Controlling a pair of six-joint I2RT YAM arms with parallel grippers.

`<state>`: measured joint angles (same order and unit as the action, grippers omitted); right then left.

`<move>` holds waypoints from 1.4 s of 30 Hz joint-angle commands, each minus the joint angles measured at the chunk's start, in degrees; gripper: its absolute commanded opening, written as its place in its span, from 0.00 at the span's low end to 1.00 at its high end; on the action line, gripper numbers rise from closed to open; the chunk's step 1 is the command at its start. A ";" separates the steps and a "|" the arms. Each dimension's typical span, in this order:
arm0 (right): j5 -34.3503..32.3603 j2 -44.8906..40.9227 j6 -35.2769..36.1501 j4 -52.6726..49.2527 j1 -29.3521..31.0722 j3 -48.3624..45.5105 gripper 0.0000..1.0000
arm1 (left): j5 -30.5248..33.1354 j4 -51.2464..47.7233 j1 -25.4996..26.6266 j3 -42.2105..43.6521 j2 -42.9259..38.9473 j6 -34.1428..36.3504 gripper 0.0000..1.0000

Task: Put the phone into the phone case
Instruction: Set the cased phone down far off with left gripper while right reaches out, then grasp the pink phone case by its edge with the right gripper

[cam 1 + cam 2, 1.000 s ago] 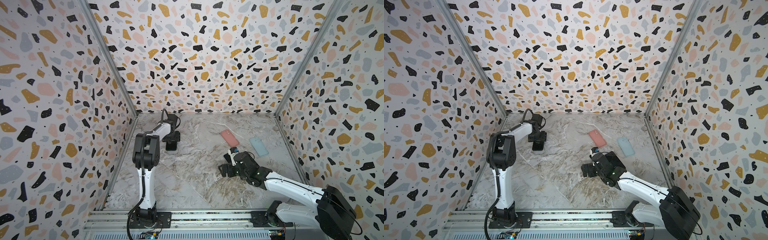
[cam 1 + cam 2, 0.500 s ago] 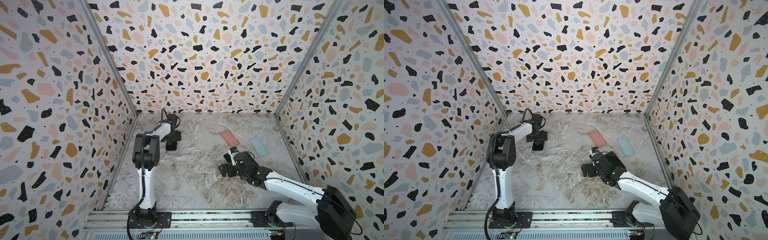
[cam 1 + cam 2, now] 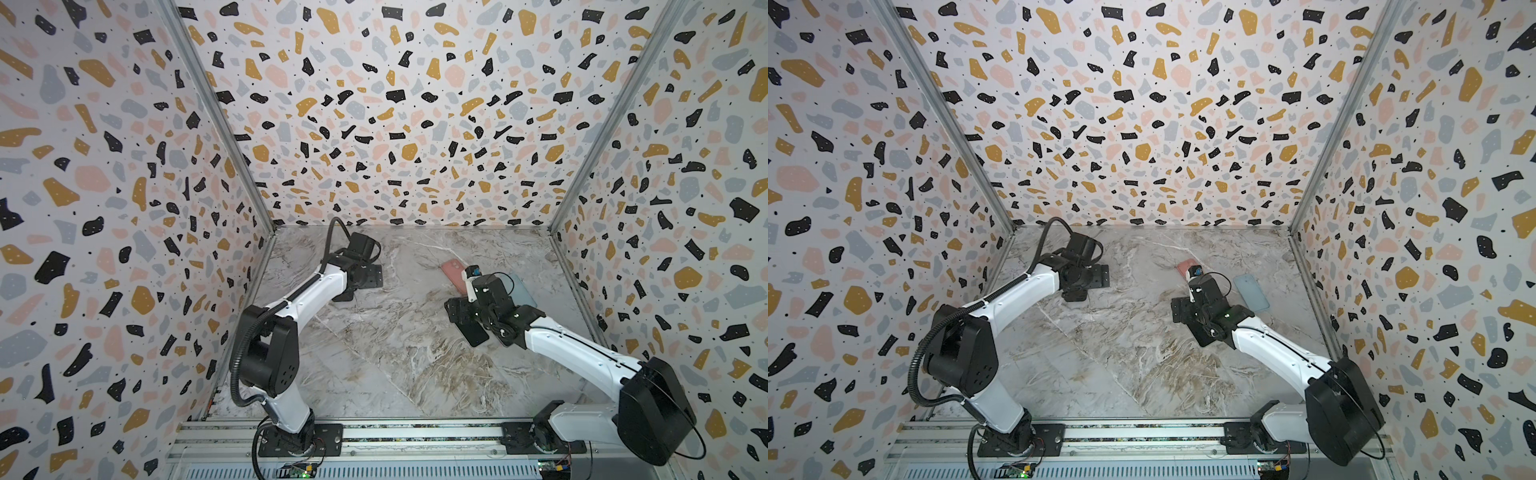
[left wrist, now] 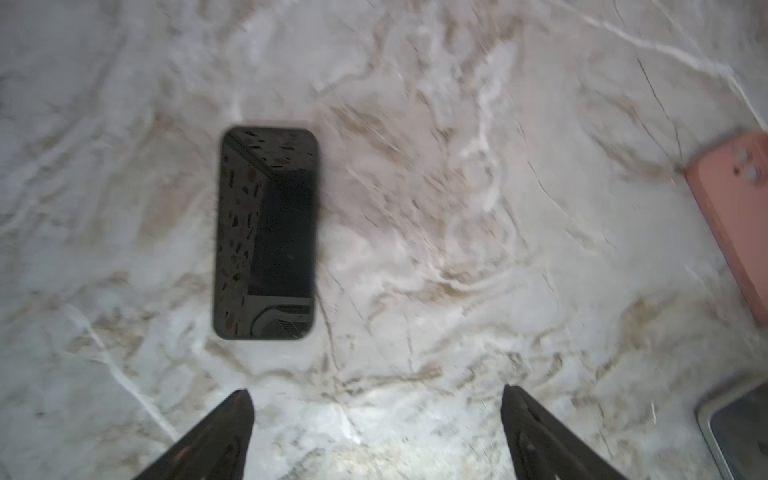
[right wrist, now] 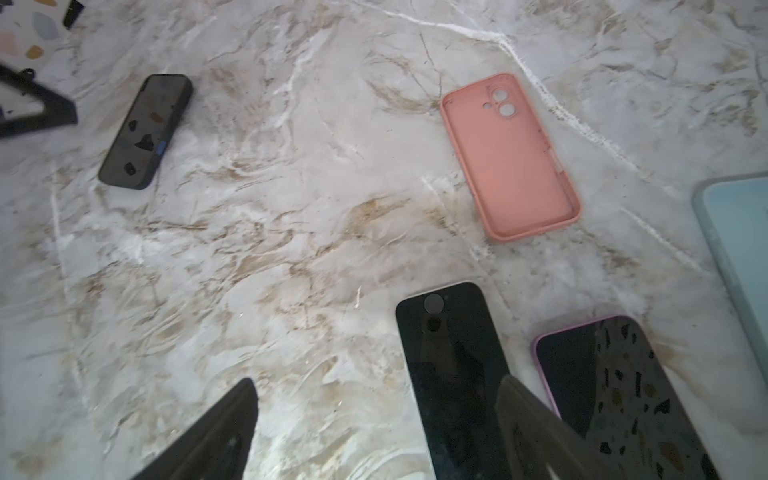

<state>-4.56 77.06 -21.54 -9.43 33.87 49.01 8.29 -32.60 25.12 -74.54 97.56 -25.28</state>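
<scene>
Tom: Right arm's wrist has crept toward the pink case [image 3: 452,270] since a second ago. In both top views it now covers that case's near end, where before it stood clear. The left arm has moved too; the things on the desk [image 5: 291,249] look unmoved.

Mira: Where is the phone?

Tom: The bare black phone [image 5: 449,365] lies flat, glossy face up, near the pink case on its rail side. A strip of desk shows between the two. The case lies open side up, with its camera cut-outs at the end away from the phone.

Mira: And the right tool [image 5: 376,381]?

Tom: Its fingers are spread wide, with nothing clamped. In the right wrist view one finger [image 5: 536,428] overlaps the phone's lower half. Whether it touches or hangs above, I cannot tell.

Mira: What lies further out?

Tom: A purple-rimmed phone [image 5: 615,386] lies just beside the black one, also on the rail side of the pink case. A pale blue case [image 3: 1252,293] lies near the pink case, to its right in both top views. A dark phone [image 4: 266,232] lies well apart from the pink case, toward the left wall.

Mira: The left tool [image 4: 376,390]?

Tom: Its fingers are spread too, gripping nothing. The dark phone lies ahead of its tips, not between them.
</scene>
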 commanded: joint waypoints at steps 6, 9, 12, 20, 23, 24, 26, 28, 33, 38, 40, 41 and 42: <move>-1.32 16.33 8.33 -1.02 -8.78 12.97 0.72 | -7.41 7.24 5.81 8.38 -2.55 -2.19 0.94; -0.41 23.16 10.52 -1.85 -12.49 18.63 0.65 | -9.43 9.26 6.32 10.34 -3.34 -2.08 0.94; 1.58 29.68 12.36 -3.61 -15.59 24.93 0.57 | -10.82 10.28 6.84 11.14 -3.09 -1.91 0.93; 3.71 41.65 15.92 -6.00 -19.07 37.41 0.36 | -12.37 11.20 8.27 9.96 -0.56 -1.02 0.93; 5.15 44.73 16.17 -6.97 -19.76 40.51 0.32 | -12.48 10.77 8.35 8.92 0.17 -0.72 0.92; 5.80 45.52 16.21 -7.04 -19.93 41.20 0.31 | -12.44 10.77 8.36 8.65 0.39 -0.59 0.92; 7.08 46.66 16.12 -7.16 -20.28 42.11 0.30 | -12.55 10.60 8.35 8.24 0.78 -0.48 0.92; 8.63 47.63 15.89 -7.18 -20.61 42.69 0.27 | -12.86 10.54 8.36 7.93 1.27 -0.52 0.92; 10.45 48.48 15.35 -7.00 -20.90 42.83 0.18 | -13.22 10.36 8.36 7.40 2.22 -0.40 0.92; 11.96 47.93 14.79 -6.83 -20.93 42.49 0.11 | -13.21 10.10 8.36 6.96 2.22 -0.40 0.92; 12.32 47.66 14.41 -6.98 -20.95 42.47 0.09 | -13.13 10.17 8.36 7.04 2.03 -0.47 0.92; 12.45 47.42 14.17 -7.06 -20.86 42.41 0.08 | -13.13 10.19 8.37 7.09 1.85 -0.56 0.92; 12.38 47.25 13.86 -7.08 -20.85 42.45 0.07 | -13.13 10.19 8.36 7.13 1.69 -0.64 0.92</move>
<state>6.68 125.43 -6.57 -14.74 13.13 90.39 -4.23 -22.48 33.21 -65.73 99.72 -26.35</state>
